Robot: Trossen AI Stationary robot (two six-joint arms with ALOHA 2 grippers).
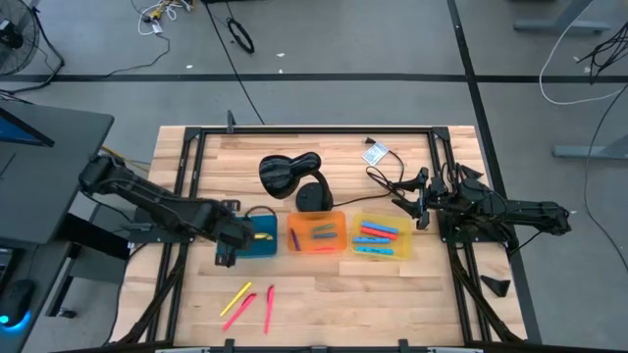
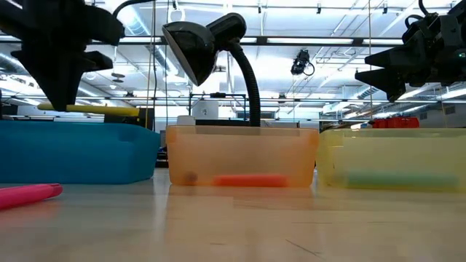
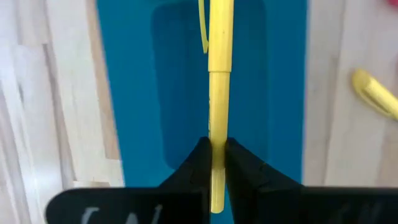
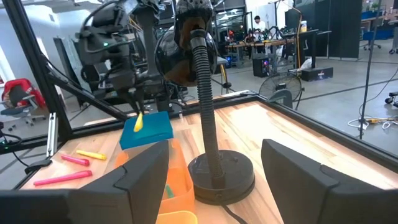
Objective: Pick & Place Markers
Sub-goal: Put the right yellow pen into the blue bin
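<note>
My left gripper (image 3: 216, 146) hangs over the blue tray (image 1: 263, 245) and is shut on a yellow marker (image 3: 219, 62), held level above the tray (image 2: 73, 153). Beside it stand an orange tray (image 1: 316, 233) and a yellow tray (image 1: 381, 237), each with markers lying inside. On the table toward the near edge lie a loose yellow marker (image 1: 235, 297) and two pink ones (image 1: 268, 306). My right gripper (image 1: 417, 206) waits open at the right, behind the yellow tray, touching nothing. My left gripper pinches the yellow marker's barrel (image 3: 216, 127) between its two fingers, near the end away from the clip cap; a short stub sticks out past them. The fingers come from above, pointing down, across the marker. The marker lies level, clear of the blue tray.
A black desk lamp (image 1: 294, 176) stands behind the orange tray, with its cable (image 1: 388, 181) running to the far right. A small white tag (image 1: 375, 153) lies at the back. Bare wood lies in front of the trays around the loose markers.
</note>
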